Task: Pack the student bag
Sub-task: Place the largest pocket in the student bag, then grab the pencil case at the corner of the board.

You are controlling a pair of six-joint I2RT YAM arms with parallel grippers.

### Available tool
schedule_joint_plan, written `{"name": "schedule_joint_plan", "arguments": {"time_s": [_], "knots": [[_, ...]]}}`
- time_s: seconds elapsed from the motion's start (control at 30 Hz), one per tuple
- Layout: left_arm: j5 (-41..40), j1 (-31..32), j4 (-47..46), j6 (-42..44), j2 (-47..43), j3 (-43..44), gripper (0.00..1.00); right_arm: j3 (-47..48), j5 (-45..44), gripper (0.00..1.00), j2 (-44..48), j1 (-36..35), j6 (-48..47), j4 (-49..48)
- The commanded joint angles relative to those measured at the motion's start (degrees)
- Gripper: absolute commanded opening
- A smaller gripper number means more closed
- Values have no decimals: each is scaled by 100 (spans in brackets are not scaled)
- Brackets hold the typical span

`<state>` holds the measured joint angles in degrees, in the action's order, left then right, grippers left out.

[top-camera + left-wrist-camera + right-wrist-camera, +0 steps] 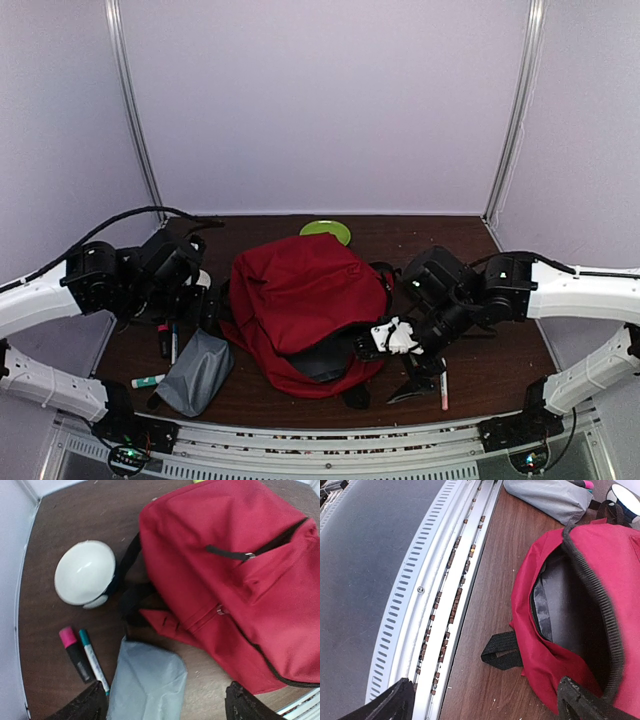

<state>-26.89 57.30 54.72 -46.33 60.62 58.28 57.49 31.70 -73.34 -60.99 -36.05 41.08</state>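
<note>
Backpack point(300, 290) lies unzipped (grey lining showing) beside grey pouch point(198, 372).

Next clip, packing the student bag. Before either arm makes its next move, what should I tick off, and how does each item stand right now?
1. Main compartment of the student bag unzipped and gaping: ok.
2. The left gripper open, holding nothing: ok.
3. The right gripper open and empty, by the bag's mouth: ok.
4. The grey pouch packed: not ok, it lies on the table beside the bag.
5. The pink highlighter and teal marker packed: not ok, both lie on the table.
6. Bag's contents: cannot tell, only grey lining shows.
</note>
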Motion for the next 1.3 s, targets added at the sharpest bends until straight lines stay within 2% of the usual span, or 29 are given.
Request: {"name": "schedule_joint_plan", "arguments": {"time_s": [0.0,0.2,0.27,0.37,0.53,0.67,0.83,0.93,1.13,1.27], "knots": [[320,-398,826,-1447,-634,-648,84,-4,311,100,92,85,-47,111],[1624,-1277,151,-1457,-1724,-1871,62,-71,212,100,97,87,-111,75],[1943,-1441,-118,-1511,-1853,-2178,59,-80,184,100,109,83,-121,77],[2345,-1592,-377,-1545,-1643,-2526,62,-97,147,100,109,82,-139,65],[2142,-1615,-333,-1376,-1171,-2605,74,-98,145,100,101,85,-139,62],[1945,-1622,-466,-1240,-1059,-2720,75,-115,110,100,80,81,-145,67],[2370,-1636,-1313,-1007,-875,-3098,72,-112,107,100,34,79,-156,62],[2585,-1644,-1709,-928,-567,-3207,65,-107,124,100,-2,87,-156,67],[2600,-1641,-1894,-813,-288,-3073,48,-107,137,100,-39,82,-153,67],[2562,-1643,-1787,-771,-290,-2955,23,-95,134,100,-75,85,-156,70]]}}
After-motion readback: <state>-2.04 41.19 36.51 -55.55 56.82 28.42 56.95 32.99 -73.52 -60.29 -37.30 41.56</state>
